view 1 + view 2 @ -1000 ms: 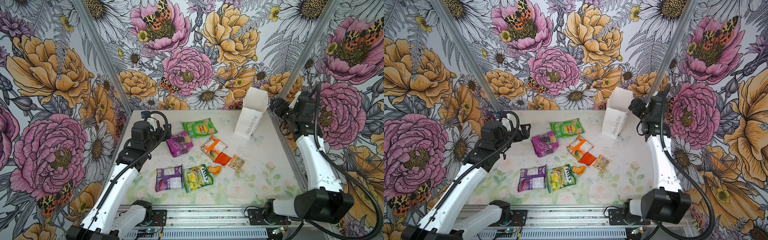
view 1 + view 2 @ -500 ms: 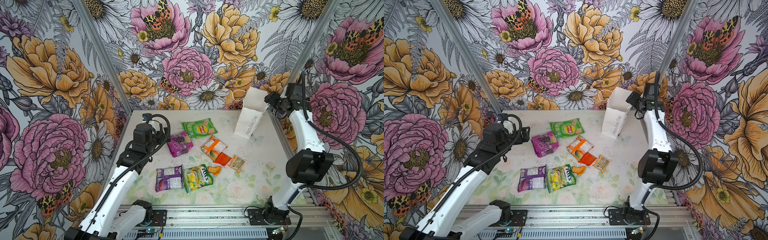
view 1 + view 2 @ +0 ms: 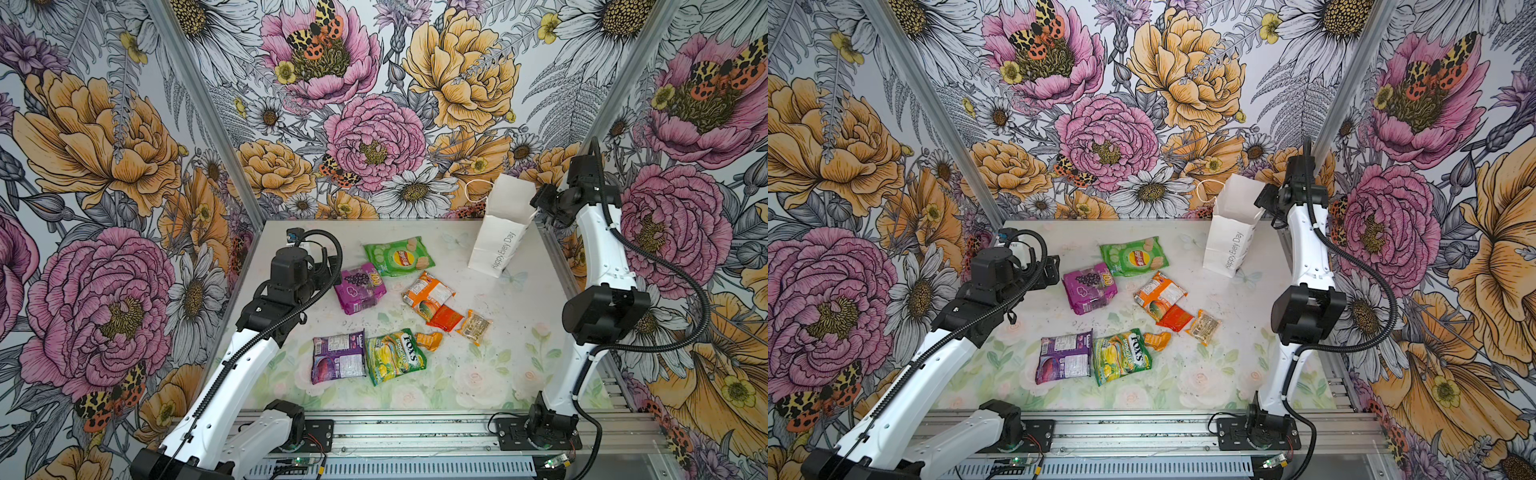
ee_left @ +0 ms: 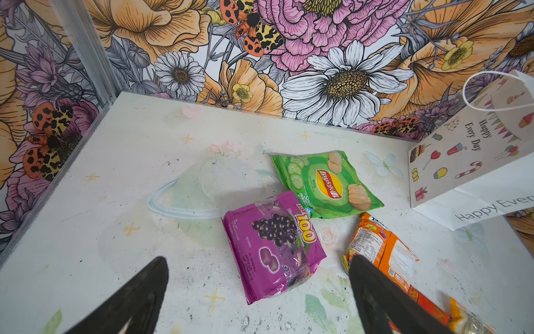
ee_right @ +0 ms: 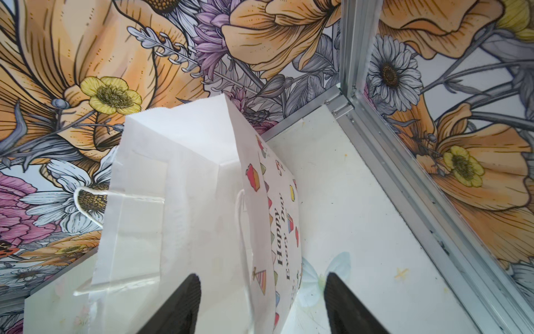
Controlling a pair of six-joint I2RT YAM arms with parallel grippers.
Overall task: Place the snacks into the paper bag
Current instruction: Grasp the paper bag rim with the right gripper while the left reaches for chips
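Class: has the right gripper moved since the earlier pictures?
Yes. In a top view the right gripper has shifted left, up to the rim of the paper bag, which stayed put.

A pale flowered table (image 3: 457,386) carries a standing bag (image 3: 496,245), one wall of it between the right fingers (image 5: 179,306). Ahead of the left fingers (image 4: 138,295), between them, a grape packet (image 4: 271,245) lies flat, Lay's (image 4: 323,182) just beyond it, an orange-white packet (image 4: 381,254) beside one tip. A red packet (image 3: 445,318), clear packet (image 3: 473,327), small orange packet (image 3: 430,340), FOX'S (image 3: 395,355) and purple packet (image 3: 337,359) lie off to their side

Eight snacks (image 3: 395,355) lie scattered flat, all outside the open white paper bag (image 3: 496,243) standing far right.
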